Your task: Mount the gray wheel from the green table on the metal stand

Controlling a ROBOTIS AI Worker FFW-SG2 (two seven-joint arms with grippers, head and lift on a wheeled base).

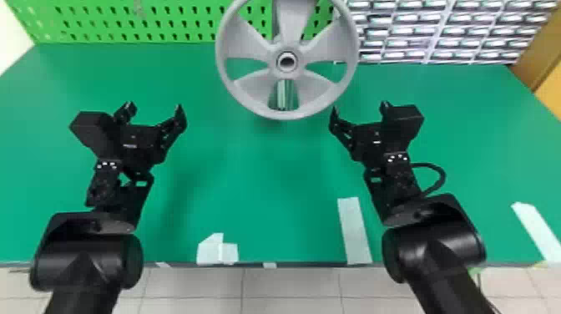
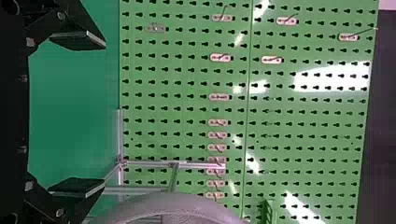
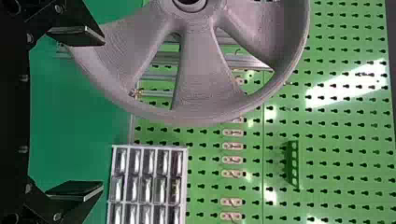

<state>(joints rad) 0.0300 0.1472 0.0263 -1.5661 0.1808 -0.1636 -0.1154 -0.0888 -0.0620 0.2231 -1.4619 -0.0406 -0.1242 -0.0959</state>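
Pale tape strips (image 1: pixel 354 231) mark the near part of the flat green table (image 1: pixel 259 188). Beyond them, the black two-fingered left gripper (image 1: pixel 155 106) and matching right gripper (image 1: pixel 359 106) are over the tabletop, both with fingers spread and empty. Farther off, between them, the gray spoked wheel (image 1: pixel 319 85) stands upright at the silvery metal-bar stand (image 2: pixel 201 165), apart from the left gripper. Behind are a green perforated pegboard (image 1: pixel 167 20) and, to the right, a small-drawer rack (image 3: pixel 146 161).
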